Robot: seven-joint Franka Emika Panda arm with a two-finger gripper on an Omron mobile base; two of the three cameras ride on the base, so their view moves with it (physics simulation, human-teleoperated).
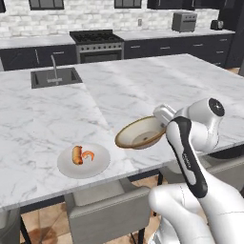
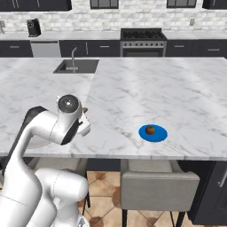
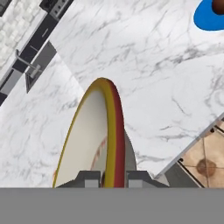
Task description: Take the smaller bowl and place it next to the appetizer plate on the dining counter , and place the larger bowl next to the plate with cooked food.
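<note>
gripper (image 3: 110,178) clamped on larger bowl (image 1: 139,133) rim | fingertips visible low in hand view | plate with cooked food (image 1: 84,161) left base | appetizer plate (image 2: 153,133) right base

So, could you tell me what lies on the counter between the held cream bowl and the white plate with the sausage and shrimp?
Nothing: in the left base view, only bare marble of the dining counter separates the larger bowl from the plate with cooked food.
</note>
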